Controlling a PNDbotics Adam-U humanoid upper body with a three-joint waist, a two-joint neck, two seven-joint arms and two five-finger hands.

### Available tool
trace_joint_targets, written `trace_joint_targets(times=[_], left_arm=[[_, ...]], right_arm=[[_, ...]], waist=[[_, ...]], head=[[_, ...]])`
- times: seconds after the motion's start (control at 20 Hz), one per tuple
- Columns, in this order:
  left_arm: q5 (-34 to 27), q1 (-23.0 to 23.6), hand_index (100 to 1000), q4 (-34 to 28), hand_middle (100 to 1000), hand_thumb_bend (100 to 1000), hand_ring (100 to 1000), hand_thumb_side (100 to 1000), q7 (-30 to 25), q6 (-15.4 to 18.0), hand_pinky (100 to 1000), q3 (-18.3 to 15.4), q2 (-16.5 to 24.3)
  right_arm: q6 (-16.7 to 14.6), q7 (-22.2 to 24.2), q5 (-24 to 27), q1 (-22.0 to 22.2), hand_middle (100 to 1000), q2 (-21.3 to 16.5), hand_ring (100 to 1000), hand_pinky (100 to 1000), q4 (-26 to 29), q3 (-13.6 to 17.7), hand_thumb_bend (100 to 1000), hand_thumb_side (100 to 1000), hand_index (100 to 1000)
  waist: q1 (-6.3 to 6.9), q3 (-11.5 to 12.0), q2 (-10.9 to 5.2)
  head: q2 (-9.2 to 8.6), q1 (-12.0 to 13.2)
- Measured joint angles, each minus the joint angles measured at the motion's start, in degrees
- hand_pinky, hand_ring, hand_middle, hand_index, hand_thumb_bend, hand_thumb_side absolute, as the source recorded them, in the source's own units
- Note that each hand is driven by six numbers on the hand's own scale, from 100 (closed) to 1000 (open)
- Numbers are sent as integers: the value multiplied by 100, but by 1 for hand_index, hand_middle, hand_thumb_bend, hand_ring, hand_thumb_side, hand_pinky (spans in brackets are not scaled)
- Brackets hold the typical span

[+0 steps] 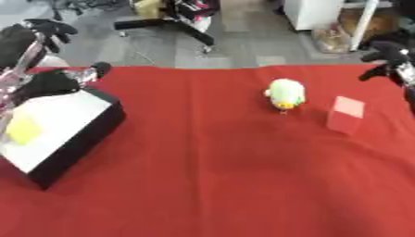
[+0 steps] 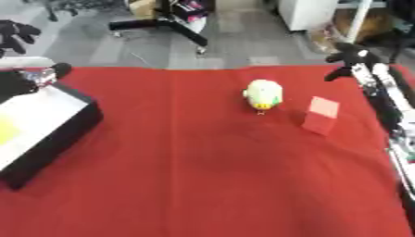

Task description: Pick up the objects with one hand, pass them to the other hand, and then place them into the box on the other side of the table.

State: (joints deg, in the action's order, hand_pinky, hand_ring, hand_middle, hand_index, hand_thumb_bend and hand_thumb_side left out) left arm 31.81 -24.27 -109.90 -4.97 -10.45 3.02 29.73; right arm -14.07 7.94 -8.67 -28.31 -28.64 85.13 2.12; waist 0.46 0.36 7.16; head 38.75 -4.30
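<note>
Yellow object (image 1: pixel 22 130) inside black box (image 1: pixel 81 139)

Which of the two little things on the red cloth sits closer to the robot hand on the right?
The red block. It sits right of the green-and-white plush toy, nearer the right robot hand at the table's far right edge.

- One black box (image 1: pixel 77 139) with a white inside, at the left of the red-covered bench (image 1: pixel 210 185).
- One yellow object (image 1: pixel 22 129) in the box.
- One green-and-white plush toy (image 1: pixel 285 94).
- One red block (image 1: pixel 347 114).
- Two robot hands: left hand (image 1: pixel 53 82), right hand (image 2: pixel 350 58).
</note>
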Motion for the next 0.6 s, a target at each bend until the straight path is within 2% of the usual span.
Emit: trace_joint_targets(times=[0.15,0.3,0.6], left_arm=[[-561,276,794,-276,599,531,554,806,357,250,685,15,-516],[-910,469,789,-339,593,522,549,825,594,480,681,94,-962],[-1106,613,786,-349,588,515,545,844,617,650,681,269,-1589]], right_arm=[[-140,-7,-429,-293,816,-340,717,815,-751,0,100,1000,928],[-345,-18,-1147,-620,867,-566,790,848,-1551,-7,100,1000,953],[-829,-47,-2848,-1353,910,-660,873,894,-3045,-41,100,1000,980]], waist=[[-6,68,38],[-7,130,70],[55,244,88]], head=[[2,-349],[2,-589],[-5,-886]])
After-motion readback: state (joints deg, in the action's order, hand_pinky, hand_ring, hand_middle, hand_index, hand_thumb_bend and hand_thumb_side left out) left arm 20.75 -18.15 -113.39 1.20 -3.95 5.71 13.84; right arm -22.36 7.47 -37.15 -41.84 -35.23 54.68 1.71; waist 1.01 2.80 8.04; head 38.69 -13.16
